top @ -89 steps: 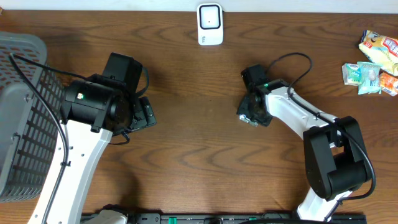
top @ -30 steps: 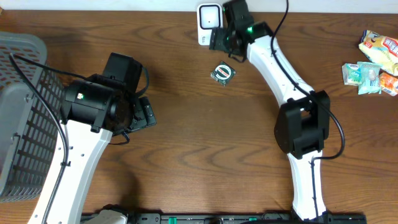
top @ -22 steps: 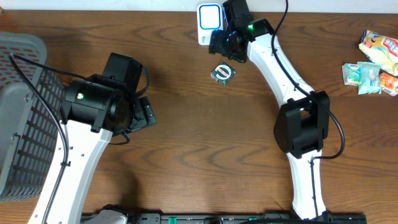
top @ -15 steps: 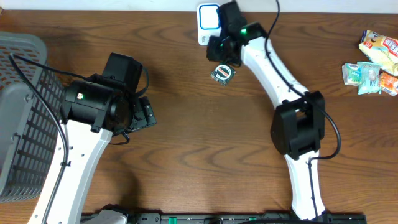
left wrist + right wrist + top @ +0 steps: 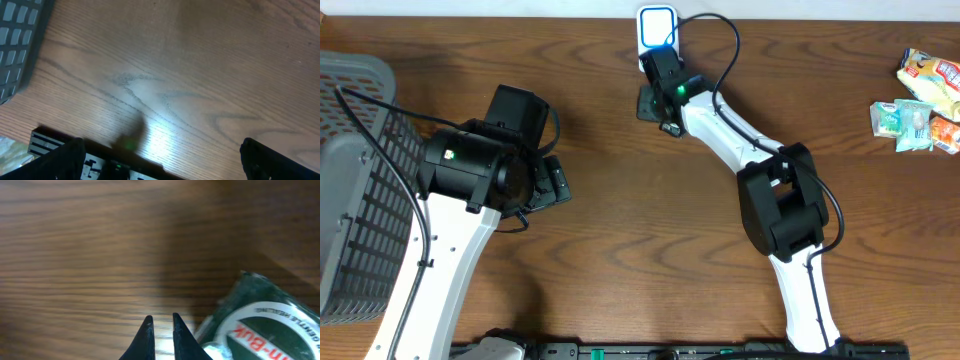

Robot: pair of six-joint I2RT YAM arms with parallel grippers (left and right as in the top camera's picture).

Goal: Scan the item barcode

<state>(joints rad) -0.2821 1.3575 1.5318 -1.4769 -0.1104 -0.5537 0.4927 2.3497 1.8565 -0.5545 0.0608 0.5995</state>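
One thing first: note right gripper [image 5: 161,330] pinched nearly shut on nothing, green packet [image 5: 255,317] flat on table [image 5: 75,255] just beside its tips, near scanner [image 5: 658,25]. Treat as light, crinkly, probably slippery; take across opposite edges. Leave left gripper [image 5: 162,144] spread wide, empty.

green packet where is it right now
In the right wrist view the green packet lies at lower right, just beside the right gripper; overhead it sits hidden under that gripper, below the white scanner.

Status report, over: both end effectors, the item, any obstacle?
Left end effector open, over table. Right end effector shut, empty, beside green packet. Packet on table, not at scanner. No obstacle seen.
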